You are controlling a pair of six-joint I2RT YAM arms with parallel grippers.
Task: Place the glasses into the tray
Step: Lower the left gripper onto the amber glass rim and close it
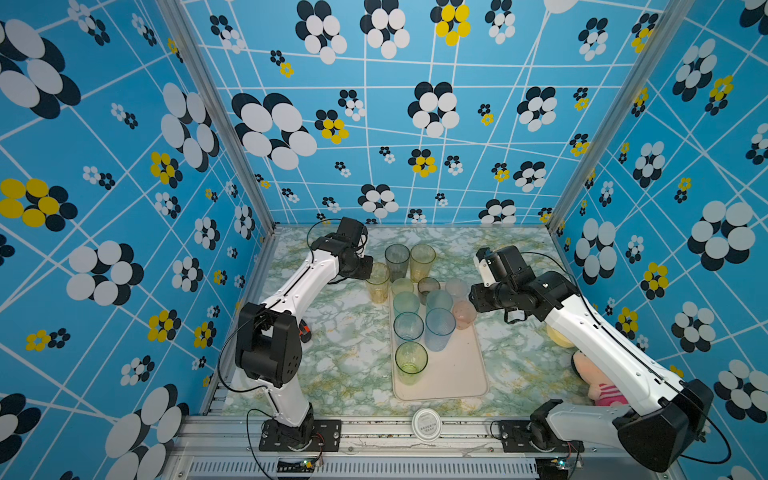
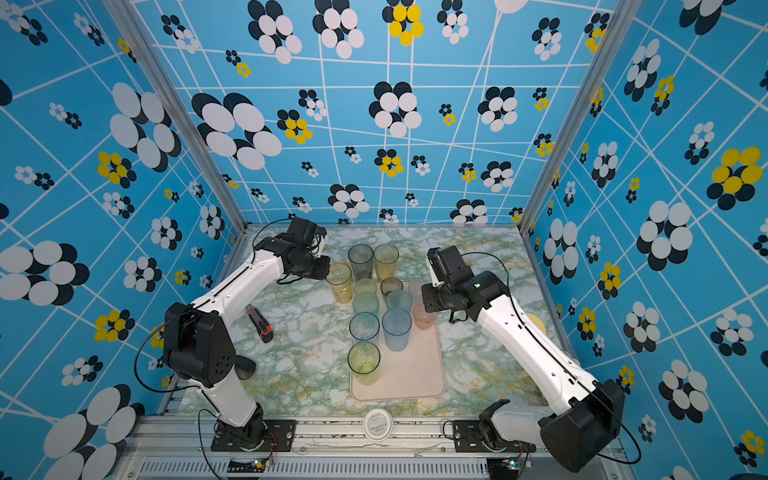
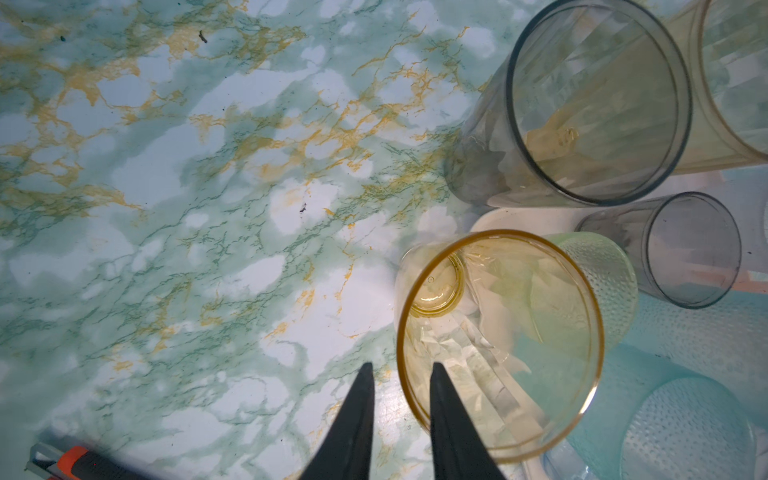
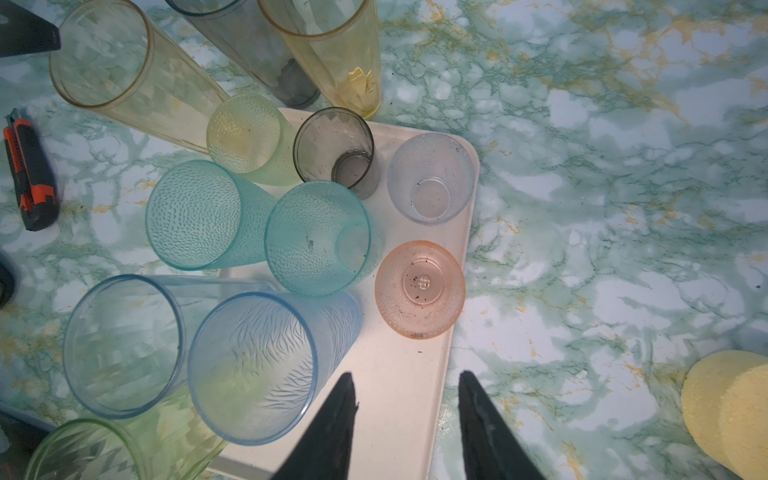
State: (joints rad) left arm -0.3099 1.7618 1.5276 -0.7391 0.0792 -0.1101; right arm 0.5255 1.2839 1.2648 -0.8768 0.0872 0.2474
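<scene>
The cream tray [image 1: 457,374] lies in the middle of the marble table. Several tumblers stand in its far half, among them a green one [image 1: 411,359], a blue one [image 1: 439,328] and a pink one [image 4: 419,289]. Behind the tray stand a tall smoky glass [image 1: 397,259] and a tall amber one [image 1: 422,259]. An amber tumbler [image 3: 498,345] stands on the table at the tray's far left corner. My left gripper [image 3: 400,365] straddles this tumbler's rim, one finger inside and one outside, with a gap showing. My right gripper [image 4: 407,374] hangs open over the tray's right rim, holding nothing.
An orange and black box cutter [image 2: 259,324] lies left of the tray. A yellow round sponge [image 4: 731,407] and a plush toy [image 1: 598,382] sit at the right, under the right arm. A round white lid [image 1: 427,424] rests on the front rail.
</scene>
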